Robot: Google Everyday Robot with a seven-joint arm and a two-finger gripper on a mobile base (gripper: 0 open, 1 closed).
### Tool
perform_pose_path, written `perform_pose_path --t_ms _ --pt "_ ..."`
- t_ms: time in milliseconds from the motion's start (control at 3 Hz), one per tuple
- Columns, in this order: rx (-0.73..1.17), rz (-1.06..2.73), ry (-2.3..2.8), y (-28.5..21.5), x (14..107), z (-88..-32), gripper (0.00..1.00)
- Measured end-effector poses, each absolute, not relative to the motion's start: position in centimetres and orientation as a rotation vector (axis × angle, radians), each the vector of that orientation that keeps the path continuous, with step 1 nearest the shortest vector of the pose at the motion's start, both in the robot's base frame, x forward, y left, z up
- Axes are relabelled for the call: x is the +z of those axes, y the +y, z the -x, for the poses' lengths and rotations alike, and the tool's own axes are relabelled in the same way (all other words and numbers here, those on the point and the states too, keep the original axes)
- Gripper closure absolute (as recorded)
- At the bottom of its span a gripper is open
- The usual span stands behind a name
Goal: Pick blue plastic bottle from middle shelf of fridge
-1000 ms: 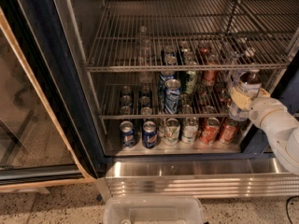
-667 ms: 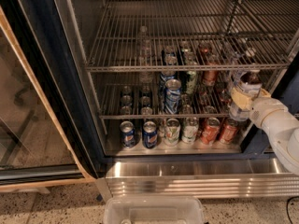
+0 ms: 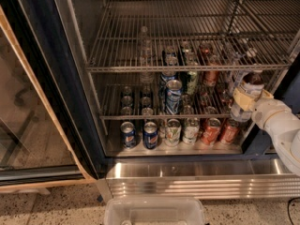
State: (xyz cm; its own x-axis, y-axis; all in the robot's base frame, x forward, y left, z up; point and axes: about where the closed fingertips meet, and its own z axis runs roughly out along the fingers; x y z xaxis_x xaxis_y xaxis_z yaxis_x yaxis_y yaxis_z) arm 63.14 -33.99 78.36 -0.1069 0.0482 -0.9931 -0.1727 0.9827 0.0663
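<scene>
The fridge [image 3: 61, 78] stands open, with wire racks inside. The blue plastic bottle [image 3: 250, 84] stands upright at the far right end of the middle shelf [image 3: 140, 117]; its dark drink shows above a pale blue-and-white label. My gripper [image 3: 244, 101] comes in from the right on a white arm, and its cream fingers [image 3: 239, 100] are closed around the bottle's lower half. The bottle's base is visible below the fingers.
A tall blue can [image 3: 173, 96] and a green can [image 3: 191, 82] stand mid-shelf. Blue cans [image 3: 150, 134] and red cans [image 3: 210, 131] line the floor panel. The upper rack [image 3: 187, 68] hangs just above the bottle. There is a glass door [image 3: 28, 107] at left, a steel base strip [image 3: 201, 182] and a white bin [image 3: 154, 212] below.
</scene>
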Motion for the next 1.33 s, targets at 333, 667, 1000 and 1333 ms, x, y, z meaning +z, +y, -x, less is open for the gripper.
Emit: perform_pose_path --t_ms 333,667,1000,1333 --pt "0.188 0.087 1.67 -34.11 78.45 -63.07 1.0" --pt "0.188 0.087 1.67 -34.11 78.45 -63.07 1.0" --pt "0.174 0.084 1.659 -34.08 78.47 -62.95 1.0" --pt "0.17 0.081 1.66 -34.21 78.51 -62.91 1.0"
